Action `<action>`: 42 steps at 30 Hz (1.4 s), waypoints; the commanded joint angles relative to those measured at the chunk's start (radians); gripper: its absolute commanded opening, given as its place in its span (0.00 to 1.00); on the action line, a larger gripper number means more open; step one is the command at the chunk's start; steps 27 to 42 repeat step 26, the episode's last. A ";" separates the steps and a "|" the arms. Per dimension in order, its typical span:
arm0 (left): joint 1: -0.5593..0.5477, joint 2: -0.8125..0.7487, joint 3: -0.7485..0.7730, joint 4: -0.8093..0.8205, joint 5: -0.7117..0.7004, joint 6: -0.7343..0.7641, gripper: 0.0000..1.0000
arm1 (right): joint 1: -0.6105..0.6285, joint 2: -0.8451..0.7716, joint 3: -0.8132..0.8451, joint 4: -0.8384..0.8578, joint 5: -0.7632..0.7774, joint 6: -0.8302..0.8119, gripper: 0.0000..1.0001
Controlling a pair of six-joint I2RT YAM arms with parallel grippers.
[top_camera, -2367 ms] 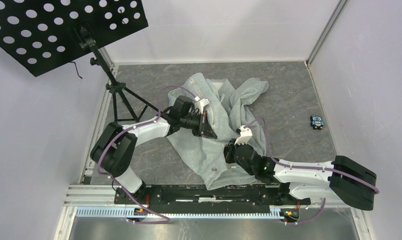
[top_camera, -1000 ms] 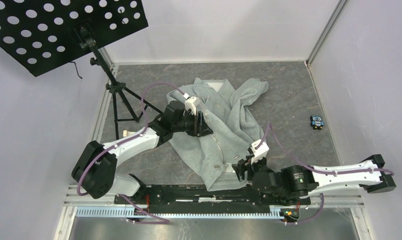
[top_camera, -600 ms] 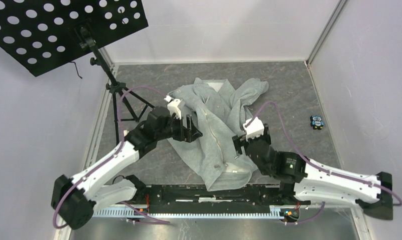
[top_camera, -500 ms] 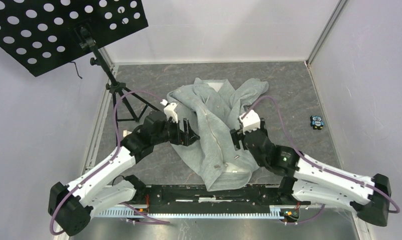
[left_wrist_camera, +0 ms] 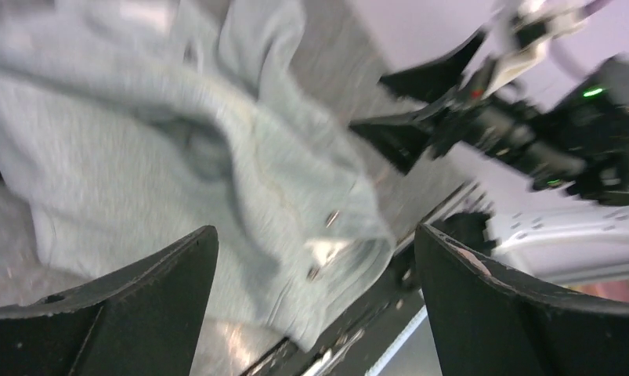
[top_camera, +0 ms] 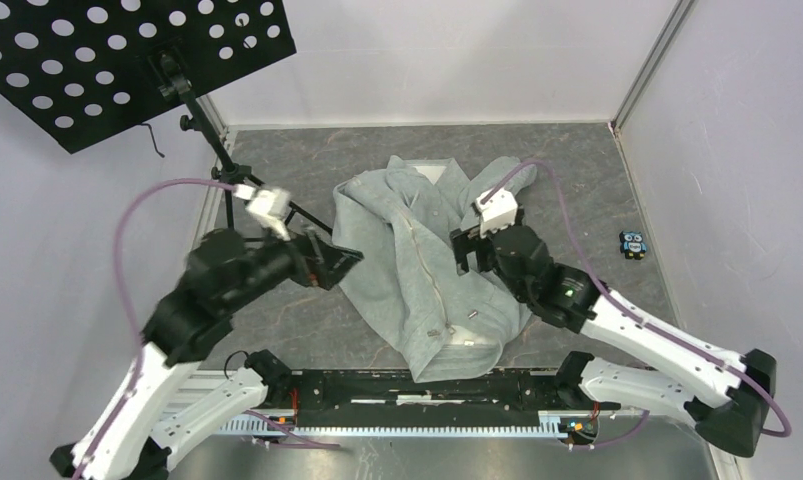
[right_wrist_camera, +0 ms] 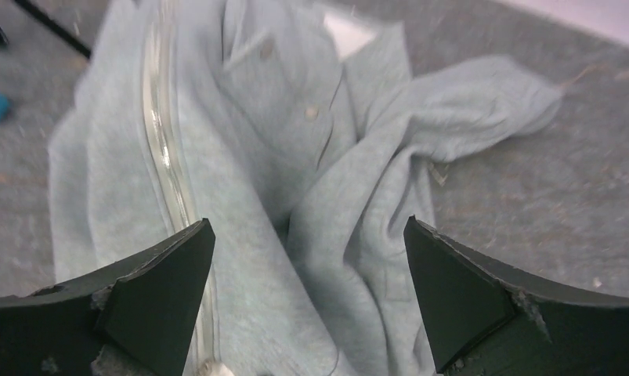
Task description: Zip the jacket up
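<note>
The light grey jacket (top_camera: 417, 270) lies crumpled on the dark table, its pale zipper strip (top_camera: 422, 270) running down the front toward the near hem. My left gripper (top_camera: 339, 265) hovers just off the jacket's left edge, open and empty. The right gripper (top_camera: 467, 252) hangs over the jacket's right half, also open and empty. Seen from the left wrist, the jacket (left_wrist_camera: 178, 164) lies beyond the wide-apart fingers of the gripper (left_wrist_camera: 315, 258), blurred. Under the right gripper (right_wrist_camera: 307, 258), the right wrist view shows the jacket (right_wrist_camera: 295, 180) and its zipper strip (right_wrist_camera: 164, 149).
A black perforated music stand (top_camera: 127, 60) on a tripod (top_camera: 242, 195) stands at the far left, close to my left arm. A small owl toy (top_camera: 633, 244) sits by the right wall. The black mounting rail (top_camera: 417, 385) runs along the near edge.
Both grippers opened and rose off the jacket. The left arm drew back to the left. The right arm swung from the near hem up over the jacket's right side.
</note>
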 commanded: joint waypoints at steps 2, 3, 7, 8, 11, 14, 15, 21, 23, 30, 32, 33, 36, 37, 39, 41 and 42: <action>0.003 -0.133 0.219 -0.080 -0.109 0.089 1.00 | -0.003 -0.099 0.151 0.055 0.134 -0.091 0.98; 0.003 -0.156 0.244 -0.081 -0.127 0.108 1.00 | -0.003 -0.110 0.177 0.055 0.158 -0.110 0.98; 0.003 -0.189 0.343 -0.081 -0.189 0.149 1.00 | -0.003 -0.199 0.193 0.115 0.243 -0.187 0.98; 0.002 -0.190 0.362 -0.081 -0.193 0.154 1.00 | -0.003 -0.224 0.173 0.144 0.255 -0.218 0.98; 0.003 -0.185 0.409 -0.093 -0.194 0.159 1.00 | -0.003 -0.293 0.135 0.211 0.285 -0.259 0.98; 0.003 -0.190 0.418 -0.100 -0.202 0.153 1.00 | -0.003 -0.331 0.137 0.225 0.318 -0.268 0.98; 0.003 -0.192 0.417 -0.100 -0.205 0.149 1.00 | -0.003 -0.341 0.140 0.229 0.321 -0.273 0.98; 0.003 -0.208 0.392 -0.101 -0.214 0.121 1.00 | -0.004 -0.375 0.136 0.249 0.337 -0.298 0.98; 0.003 -0.209 0.382 -0.101 -0.212 0.118 1.00 | -0.003 -0.375 0.144 0.230 0.294 -0.309 0.98; 0.003 -0.206 0.378 -0.101 -0.213 0.122 1.00 | -0.003 -0.385 0.155 0.225 0.240 -0.295 0.98; 0.003 -0.206 0.378 -0.101 -0.213 0.122 1.00 | -0.003 -0.385 0.155 0.225 0.240 -0.295 0.98; 0.003 -0.206 0.378 -0.101 -0.213 0.122 1.00 | -0.003 -0.385 0.155 0.225 0.240 -0.295 0.98; 0.003 -0.206 0.378 -0.101 -0.213 0.122 1.00 | -0.003 -0.385 0.155 0.225 0.240 -0.295 0.98; 0.003 -0.206 0.378 -0.101 -0.213 0.122 1.00 | -0.003 -0.385 0.155 0.225 0.240 -0.295 0.98; 0.003 -0.206 0.378 -0.101 -0.213 0.122 1.00 | -0.003 -0.385 0.155 0.225 0.240 -0.295 0.98; 0.003 -0.206 0.378 -0.101 -0.213 0.122 1.00 | -0.003 -0.385 0.155 0.225 0.240 -0.295 0.98; 0.003 -0.206 0.378 -0.101 -0.213 0.122 1.00 | -0.003 -0.385 0.155 0.225 0.240 -0.295 0.98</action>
